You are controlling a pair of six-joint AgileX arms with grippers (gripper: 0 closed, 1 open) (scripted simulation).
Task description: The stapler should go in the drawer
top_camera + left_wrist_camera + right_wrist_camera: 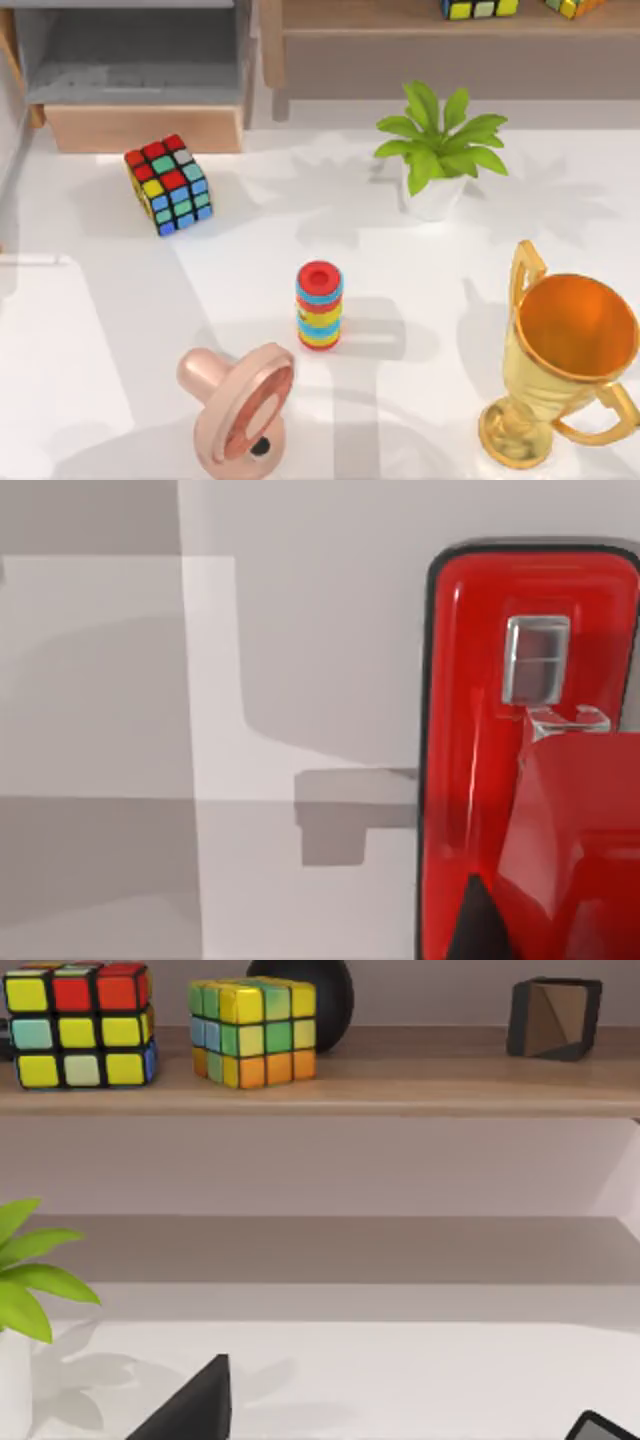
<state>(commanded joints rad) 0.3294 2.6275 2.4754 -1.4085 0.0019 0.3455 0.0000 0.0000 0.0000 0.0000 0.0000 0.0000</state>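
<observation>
So the drawer (140, 75) sits pulled open at the far left of the tabletop (90, 340), grey inside, tan front panel facing the scene, nothing in it yet. In the left wrist view the stapler (480, 730) is right up against the camera, bright red, long axis running straight away from the lens. That puts it in line with the left arm's jaws and very close, maybe already held, but I can't tell if those jaws are closed on it or not. My guess: left arm is the nearer one and does the drop. Right wrist view just looks at the wooden shelf (330, 1095) with cubes; can't tell the jaw state there either.
</observation>
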